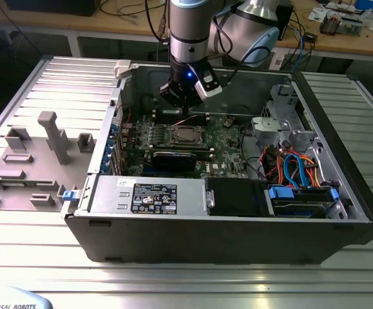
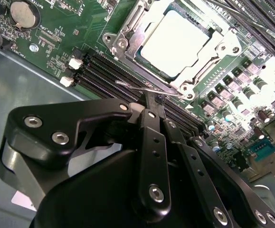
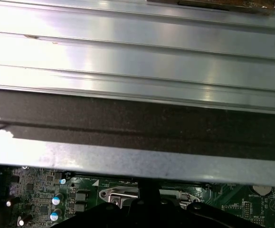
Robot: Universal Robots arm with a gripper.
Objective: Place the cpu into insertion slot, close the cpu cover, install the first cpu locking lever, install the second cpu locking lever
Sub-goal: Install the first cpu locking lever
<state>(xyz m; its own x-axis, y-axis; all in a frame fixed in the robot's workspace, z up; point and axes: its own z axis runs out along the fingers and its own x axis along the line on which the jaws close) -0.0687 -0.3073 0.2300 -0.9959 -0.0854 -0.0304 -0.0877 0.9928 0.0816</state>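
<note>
The gripper (image 2: 149, 97), fingers pressed together, pinches a thin wire locking lever (image 2: 144, 89) at the socket's edge. Just beyond, the cpu (image 2: 175, 40) — silvery-grey and square — sits in the insertion slot (image 1: 189, 135) under the closed cpu cover (image 2: 128, 31). Memory slots (image 2: 104, 69) flank it on the green motherboard (image 2: 56, 28).

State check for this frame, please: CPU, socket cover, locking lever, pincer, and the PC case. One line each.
cpu: seated in the insertion slot, silvery top facing up.
cpu cover: closed down over the chip's edges.
locking lever: thin wire rod beside the socket, at the pincer tips.
pincer: fingers drawn together at the lever.
computer case: lying on its side, side panel off, motherboard exposed.
</note>
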